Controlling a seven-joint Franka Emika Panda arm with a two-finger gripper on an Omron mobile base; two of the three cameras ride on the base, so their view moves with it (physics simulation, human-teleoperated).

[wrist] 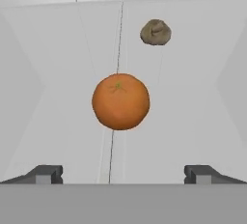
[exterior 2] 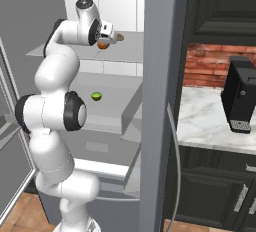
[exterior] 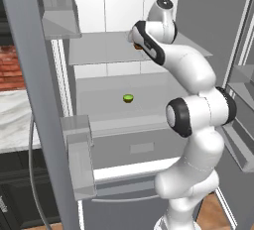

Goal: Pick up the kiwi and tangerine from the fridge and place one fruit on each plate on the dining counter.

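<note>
Tangerine sits on the upper glass shelf of the fridge, straight ahead of the hand in the hand view and centred between its two finger tips. The hand's fingers are spread wide, one far to each side, and they hold nothing; the fruit lies beyond them, not touched. A small dull-brown lump rests further back on the same shelf, apart from the tangerine and slightly to one side of it.

In the right base view the hand reaches into the fridge at upper-shelf height, with the tangerine showing orange just under it and the brown lump just beyond. The left base view shows only a sliver of orange beside the arm's wrist.

One shelf lower, the kiwi lies alone on the glass, lime-green on top and brownish beneath, well apart from the hand. Translucent bins hang on the open door at the left.
</note>
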